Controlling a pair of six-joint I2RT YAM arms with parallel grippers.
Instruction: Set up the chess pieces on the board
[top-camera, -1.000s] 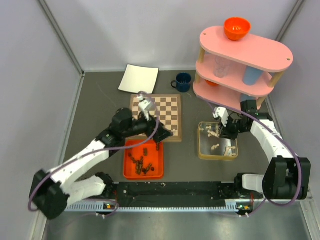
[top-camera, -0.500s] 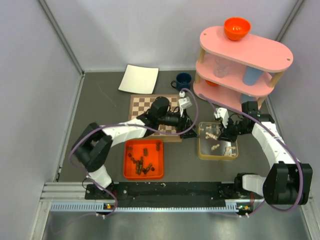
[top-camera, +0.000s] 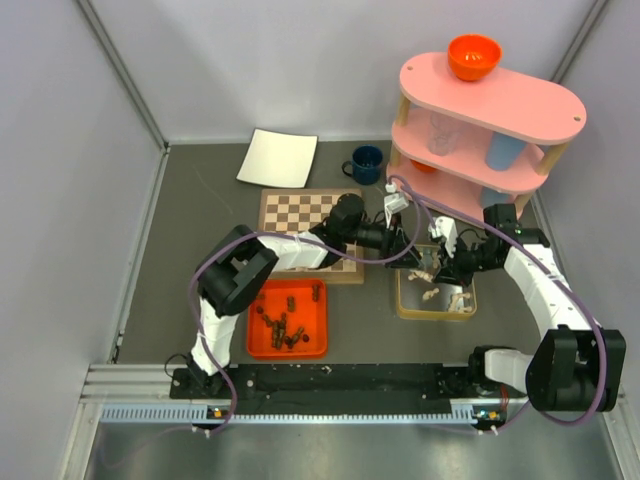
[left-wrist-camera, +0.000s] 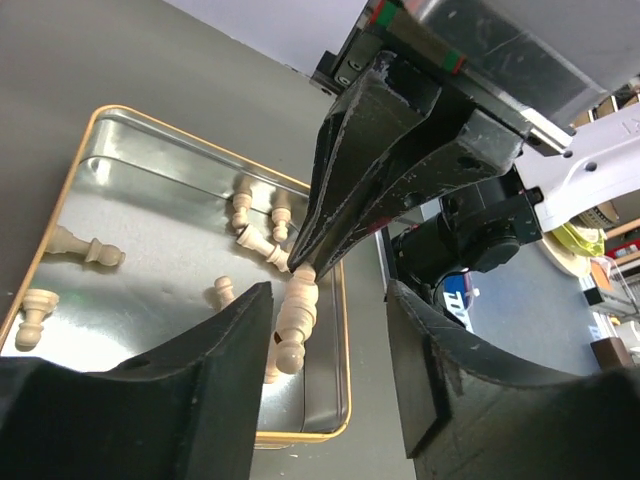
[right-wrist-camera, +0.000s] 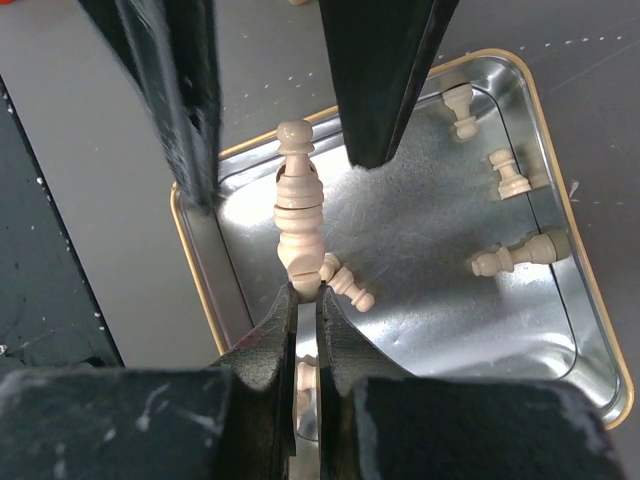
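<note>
Closed tight on one end of a tall pale beige wooden chess piece (right-wrist-camera: 298, 215): right gripper (right-wrist-camera: 306, 300), knobbed end of the piece pointing away from the fingertips, above a shiny metal tray with gold rim (right-wrist-camera: 590, 340). On both sides of the piece, spread apart and released: left gripper (left-wrist-camera: 328, 300). Left arm stretched far right across the near corner of the square brown-and-cream wooden chessboard (top-camera: 300, 212), elbow beside an orange plastic tray (top-camera: 255, 335) of dark brown chessmen (top-camera: 285, 325). Right arm bent inward. More pale chessmen (right-wrist-camera: 520, 250) lying in the metal tray.
</note>
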